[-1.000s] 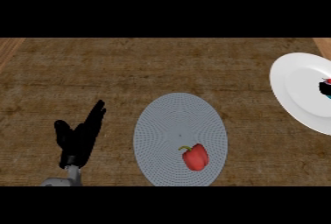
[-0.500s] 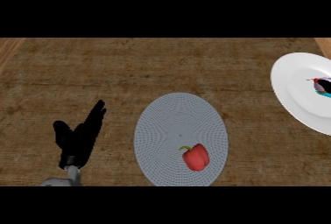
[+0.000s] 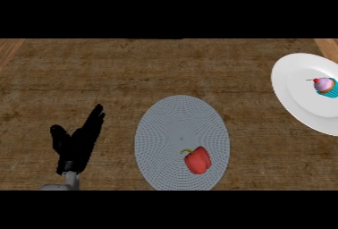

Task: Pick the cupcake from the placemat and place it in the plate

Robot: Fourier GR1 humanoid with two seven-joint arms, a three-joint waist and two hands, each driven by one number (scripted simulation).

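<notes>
Head view: cupcake (image 3: 325,86) seemingly delivered onto plate (image 3: 297,94); left hand (image 3: 78,143) resting, straight-fingered, empty; pepper (image 3: 197,160) on placemat (image 3: 173,129).

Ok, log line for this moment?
cupcake: on plate | pepper: on placemat | left hand: open, resting | right hand: unseen

cupcake (image 3: 325,86) on plate (image 3: 297,89), far right; pepper (image 3: 197,160) on placemat (image 3: 173,125), centre

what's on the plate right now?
A cupcake with pink frosting and a teal wrapper sits on the white plate, near the view's right edge. The plate's far right side is cut off, so anything there can't be seen.
</notes>
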